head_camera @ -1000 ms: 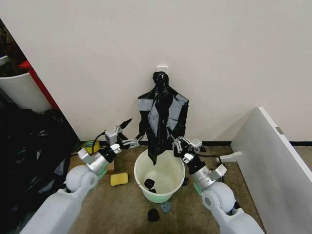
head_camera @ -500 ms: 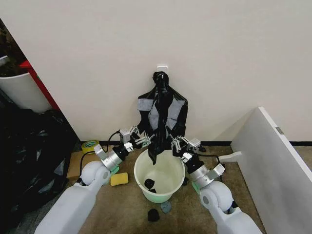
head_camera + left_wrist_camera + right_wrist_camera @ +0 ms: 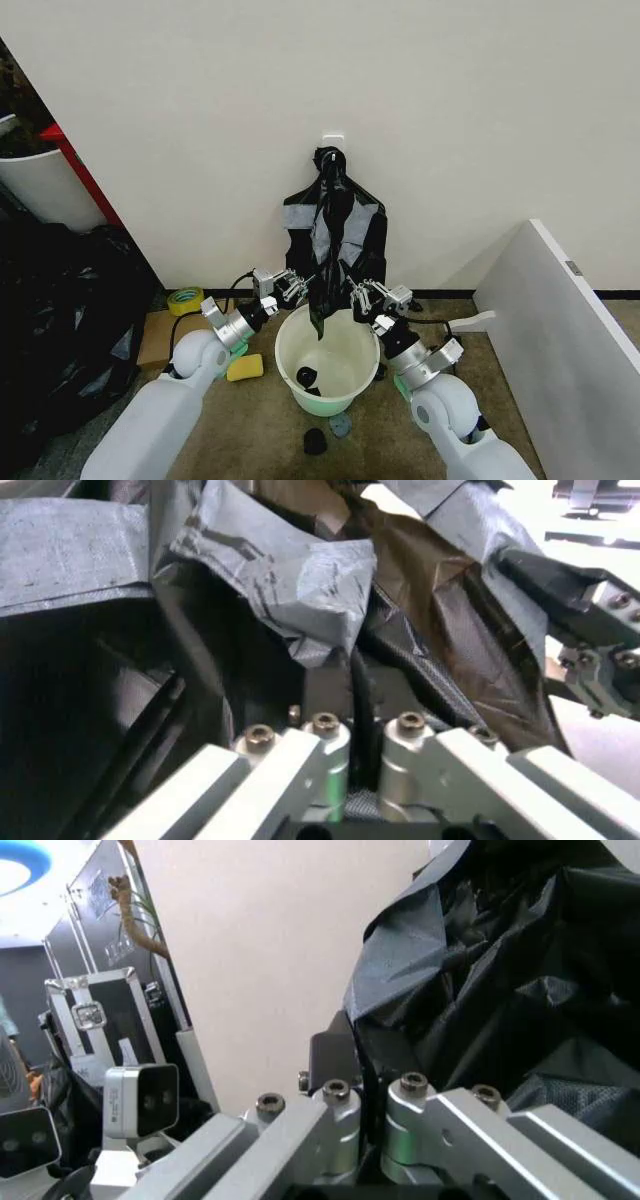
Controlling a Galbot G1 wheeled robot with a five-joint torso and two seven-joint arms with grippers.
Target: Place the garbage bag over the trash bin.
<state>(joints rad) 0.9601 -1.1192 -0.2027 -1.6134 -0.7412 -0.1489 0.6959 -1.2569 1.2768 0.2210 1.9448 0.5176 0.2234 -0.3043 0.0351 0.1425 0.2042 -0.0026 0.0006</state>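
A black bundle with grey tape patches (image 3: 334,225) hangs from a white hook (image 3: 333,139) on the wall, its lower end dangling above the far rim of the trash bin (image 3: 327,362). The bin is a round white bucket standing on the brown floor against the wall, open at the top, with a small dark scrap (image 3: 308,378) lying inside. The garbage bag (image 3: 327,290) is the thin glossy black sheet at the bundle's lower end, over the bin mouth. The left gripper (image 3: 291,287) reaches it from the bin's left edge, fingers close together with black plastic between them. The right gripper (image 3: 362,296) meets it from the right edge, likewise pinched on plastic. No writing is legible anywhere.
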